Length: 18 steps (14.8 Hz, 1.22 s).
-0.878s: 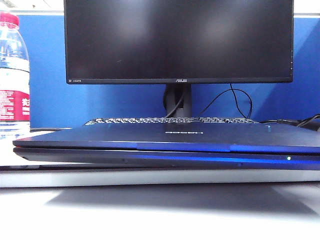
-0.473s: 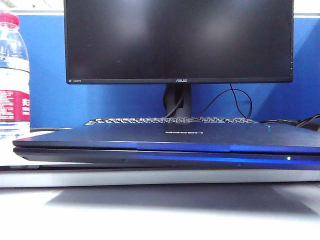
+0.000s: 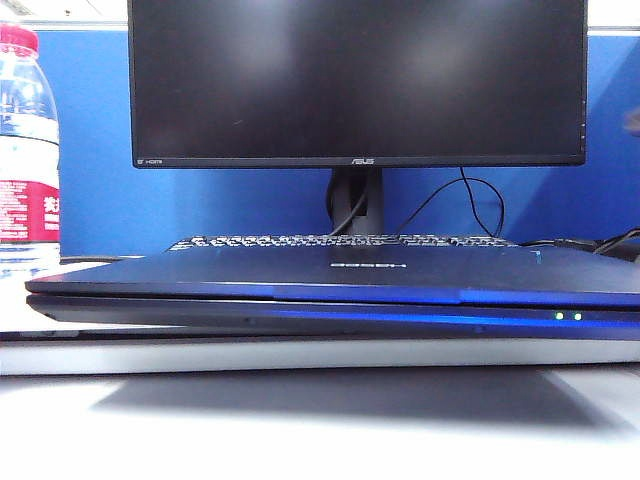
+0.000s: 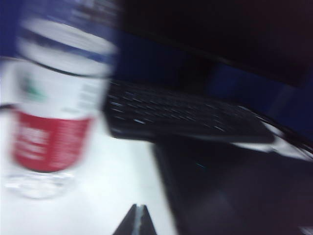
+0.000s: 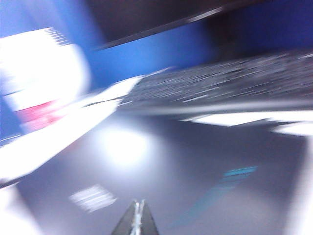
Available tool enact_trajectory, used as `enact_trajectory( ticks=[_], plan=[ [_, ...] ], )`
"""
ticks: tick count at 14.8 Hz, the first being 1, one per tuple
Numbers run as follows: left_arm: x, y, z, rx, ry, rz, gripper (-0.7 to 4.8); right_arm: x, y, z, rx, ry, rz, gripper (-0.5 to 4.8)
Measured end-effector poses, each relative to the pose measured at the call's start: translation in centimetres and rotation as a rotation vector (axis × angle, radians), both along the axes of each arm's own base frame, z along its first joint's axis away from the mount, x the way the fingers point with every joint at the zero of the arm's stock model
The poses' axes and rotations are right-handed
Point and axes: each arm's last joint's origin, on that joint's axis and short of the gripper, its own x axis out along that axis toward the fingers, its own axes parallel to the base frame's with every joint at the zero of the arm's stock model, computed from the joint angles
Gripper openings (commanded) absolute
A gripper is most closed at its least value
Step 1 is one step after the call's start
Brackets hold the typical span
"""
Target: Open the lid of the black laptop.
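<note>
1. Up back, monitor (image 3: 356, 80): biggest thing, flat glossy black panel on a black stand, dark screen, cables trailing down beside the stand against a blue partition.
2. Laptop (image 3: 330, 310): wide slim black slab lying flat on the table in front of the monitor, blue sheen along its front edge, two small green LEDs at the front right.
3. Lid (image 3: 340, 272): thin smooth black panel, down flat on the base, small logo around its middle. The right wrist view shows its matte surface (image 5: 195, 176) with a bright glare spot.
4. Table (image 3: 320, 440): smooth white top, soft shadow under the laptop's front.
5. Keyboard (image 3: 340, 241): separate low black slab with white-lettered keys, between the laptop and the monitor stand; blurred in the left wrist view (image 4: 181, 115).
6. Bottle (image 3: 25, 150): clear ribbed plastic, white and red label, pinkish cap, standing upright at the far left, just beside the laptop's left corner.
7. Left gripper (image 4: 138, 221): dark tapered tips pressed together, holding nothing, over white table between the bottle and the laptop's left edge. View is motion-blurred.
8. Right gripper (image 5: 137, 219): tips pressed together, nothing held, above the lid; contact with the lid cannot be told, the view is blurred.
9. Only a blurred bit of the right gripper shows in the exterior view, at the right edge.
</note>
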Motion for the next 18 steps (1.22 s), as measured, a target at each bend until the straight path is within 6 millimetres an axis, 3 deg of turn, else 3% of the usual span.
enact_trajectory(
  ticks=[4, 11, 14, 18],
  plan=[
    [-0.2, -0.3, 0.0, -0.002, 0.003, -0.129, -0.02, -1.0, 0.7, 1.0, 0.100, 0.024, 0.401, -0.06],
    [-0.4, -0.6, 0.0, -0.020, 0.017, -0.246, -0.02, -1.3, 1.4, -1.4, 0.186, 0.419, 0.475, -0.06],
    [-0.4, -0.6, -0.1, -0.023, 0.031, -0.254, -0.01, -1.9, 2.6, -1.4, 0.148, 0.423, 0.590, -0.06],
    [-0.5, -0.7, -0.2, -0.024, 0.043, -0.298, -0.01, -2.0, 3.1, -1.5, 0.105, 0.375, 0.570, -0.06]
  ],
)
